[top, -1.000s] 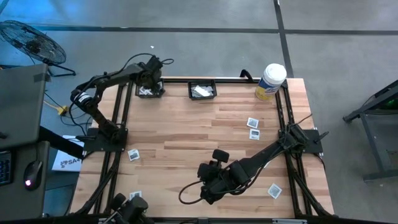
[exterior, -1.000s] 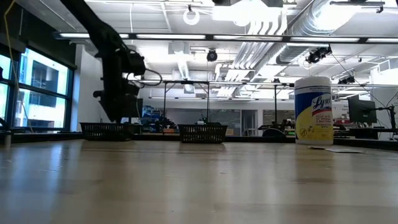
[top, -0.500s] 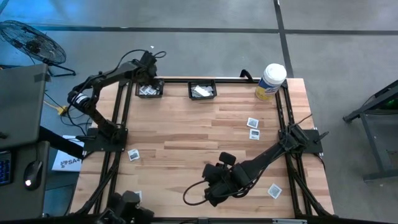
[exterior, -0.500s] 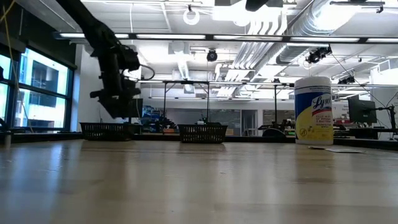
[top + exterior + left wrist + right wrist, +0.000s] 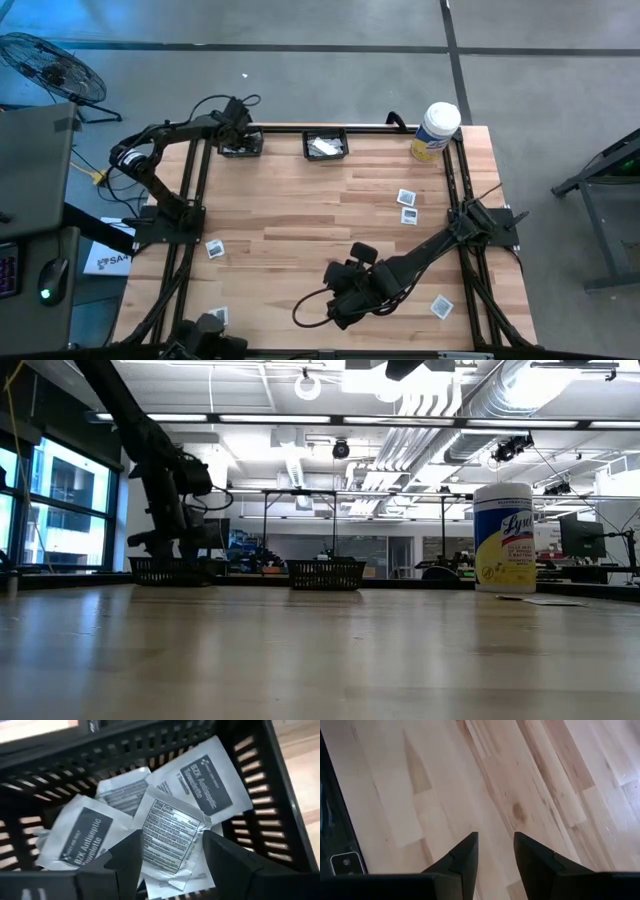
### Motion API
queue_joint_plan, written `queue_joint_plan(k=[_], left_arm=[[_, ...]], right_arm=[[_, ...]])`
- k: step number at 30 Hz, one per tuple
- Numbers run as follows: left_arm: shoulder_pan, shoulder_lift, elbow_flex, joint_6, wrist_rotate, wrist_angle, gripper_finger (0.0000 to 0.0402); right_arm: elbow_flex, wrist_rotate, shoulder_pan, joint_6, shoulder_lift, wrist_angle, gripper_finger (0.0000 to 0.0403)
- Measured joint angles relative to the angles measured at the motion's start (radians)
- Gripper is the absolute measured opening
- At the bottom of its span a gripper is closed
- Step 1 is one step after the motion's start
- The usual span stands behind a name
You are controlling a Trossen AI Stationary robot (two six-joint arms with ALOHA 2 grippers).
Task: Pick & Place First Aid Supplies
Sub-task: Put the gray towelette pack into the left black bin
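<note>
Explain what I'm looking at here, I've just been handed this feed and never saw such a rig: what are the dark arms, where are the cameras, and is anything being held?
Two dark robot arms work at a wooden table, each ending in a two-finger pincer. One camera looks straight down, one sits at table-top height, and one rides on each wrist.

The left pincer is at the far left black basket, fingers open over the white packets lying inside; nothing is gripped. The right pincer is near the table's front edge, open over bare wood, holding nothing.

A second basket holds more packets. Loose square packets lie on the table, and a white tub stands at the far right corner.
</note>
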Motion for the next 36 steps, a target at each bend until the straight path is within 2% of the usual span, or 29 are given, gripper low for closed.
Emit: queue_joint_plan(k=[7,10,15,20,24,27,31,36], left_arm=[[0.002,-0.021,0.027,0.018,-0.002,-0.029,0.0198],[0.002,-0.061,0.071,0.045,-0.004,-0.079,0.0198],[0.002,-0.174,0.128,0.084,-0.058,-0.157,0.0198],[-0.020,-0.331,0.128,0.095,-0.043,-0.215,0.0198],[-0.105,-0.456,0.073,0.104,0.040,-0.200,0.0198],[-0.211,-0.525,0.017,0.109,0.093,-0.159,0.0198],[-0.381,-0.585,-0.083,0.136,0.078,-0.070,0.0198],[-0.579,-0.595,-0.204,0.177,0.072,0.085,0.0198]], right_arm=[[0.000,-0.003,0.002,0.018,-0.003,-0.014,0.0119],[0.000,0.000,0.002,0.044,-0.020,-0.110,0.0119],[-0.001,-0.065,-0.016,0.151,-0.029,-0.374,0.0119],[-0.142,-0.167,-0.046,0.142,-0.086,-0.313,0.0119],[-0.346,-0.256,-0.069,0.218,-0.157,-0.309,0.0119],[-0.508,-0.322,-0.078,0.267,-0.240,-0.241,0.0118],[-0.692,-0.461,-0.069,0.361,-0.346,-0.079,0.0110],[-0.839,-0.695,0.008,0.509,-0.425,0.099,0.0093]])
